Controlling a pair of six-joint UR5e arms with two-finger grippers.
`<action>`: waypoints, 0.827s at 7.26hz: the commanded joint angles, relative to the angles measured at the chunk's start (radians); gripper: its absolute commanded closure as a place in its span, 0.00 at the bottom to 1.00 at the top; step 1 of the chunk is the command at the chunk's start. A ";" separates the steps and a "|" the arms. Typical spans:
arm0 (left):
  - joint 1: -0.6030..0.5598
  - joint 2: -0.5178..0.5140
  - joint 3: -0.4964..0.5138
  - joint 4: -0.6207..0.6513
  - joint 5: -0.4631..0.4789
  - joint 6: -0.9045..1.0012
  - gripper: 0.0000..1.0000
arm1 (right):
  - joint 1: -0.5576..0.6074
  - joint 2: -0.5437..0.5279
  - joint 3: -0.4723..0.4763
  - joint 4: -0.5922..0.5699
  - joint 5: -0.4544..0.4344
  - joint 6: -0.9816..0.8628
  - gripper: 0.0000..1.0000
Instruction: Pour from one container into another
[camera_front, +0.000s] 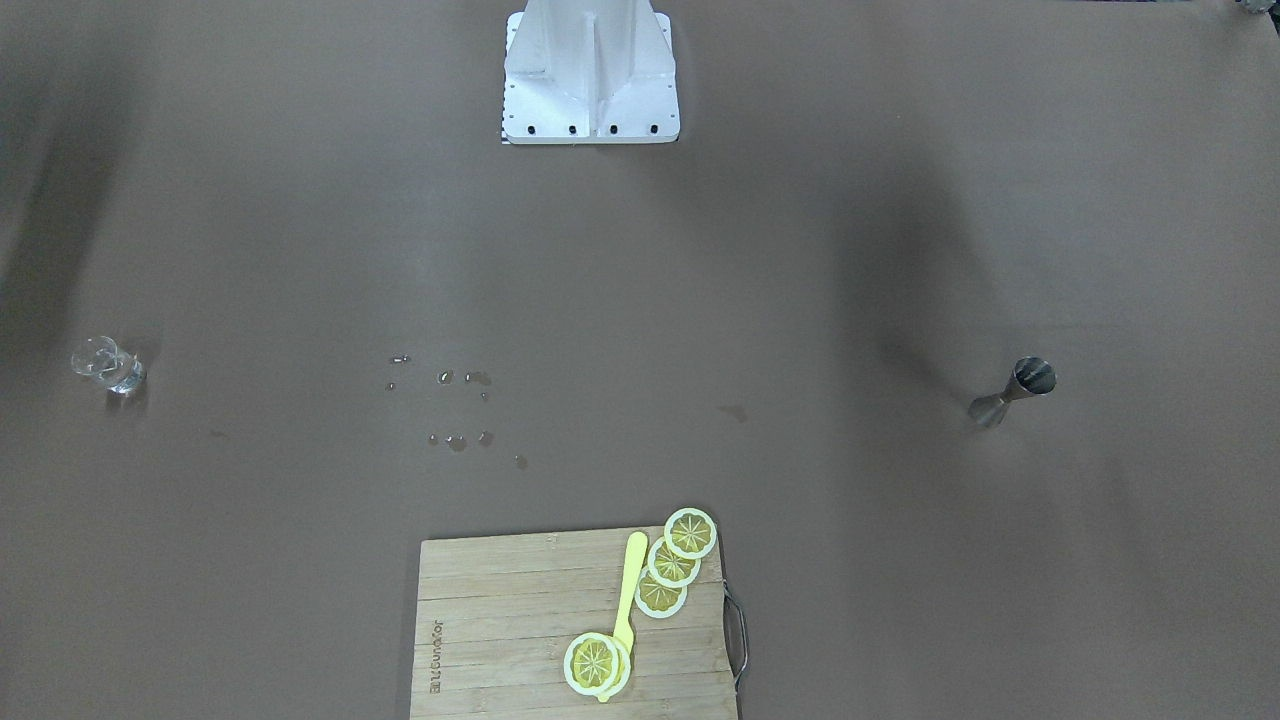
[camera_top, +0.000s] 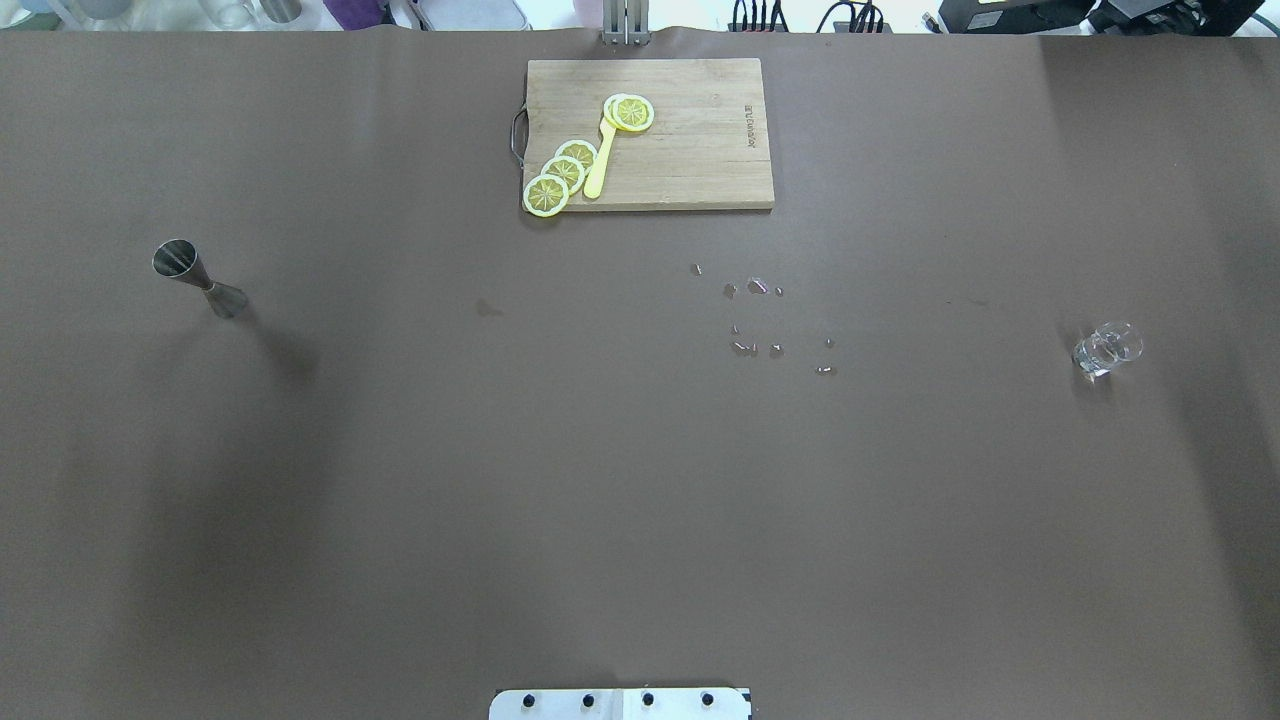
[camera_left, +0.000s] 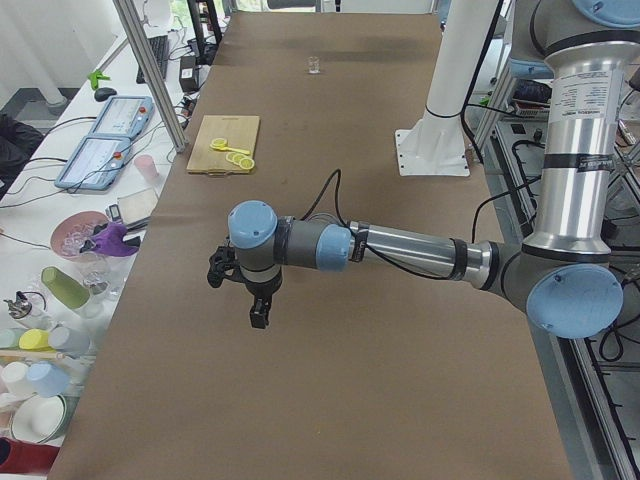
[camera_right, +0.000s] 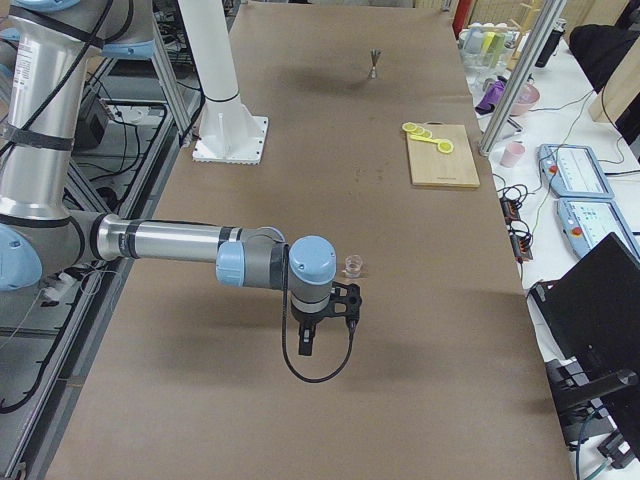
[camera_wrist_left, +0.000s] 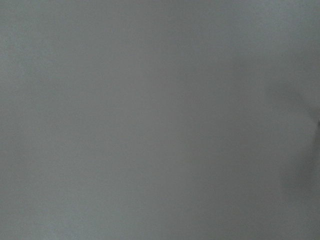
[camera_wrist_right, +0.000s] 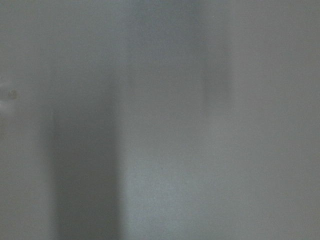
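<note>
Left gripper only shows in the left side view, sitting left of center in the frame at the end of the big near arm. It hangs over bare brown table, and from that angle I honestly can't tell if the fingers are apart or together. Same deal with the right gripper. It's just below the middle of the right side view, and there's no way to call it spread or closed from there. Both wrist cams are just blurry grey-brown surface.

The little clear glass stands just above and right of the right gripper in that view, not touching it. In the overhead shot the glass is far right, about mid-height. The steel jigger stands at the far left of the overhead frame, well apart from the glass.

Between them, a bit right of center, there's a scatter of water drops on the table. Top center is a wooden cutting board with lemon slices along its left end, one hanging over the lower left corner. A yellow plastic utensil lies beside those slices, its upper end at another slice.
</note>
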 joint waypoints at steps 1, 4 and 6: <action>0.000 -0.002 0.001 -0.002 -0.002 0.001 0.01 | 0.000 0.000 0.000 0.000 0.000 0.000 0.00; 0.000 -0.001 -0.007 -0.006 -0.003 -0.001 0.01 | 0.000 0.000 -0.003 0.000 0.000 0.000 0.00; 0.000 -0.002 -0.008 -0.005 -0.003 -0.005 0.01 | -0.002 0.000 -0.009 0.000 0.000 0.000 0.00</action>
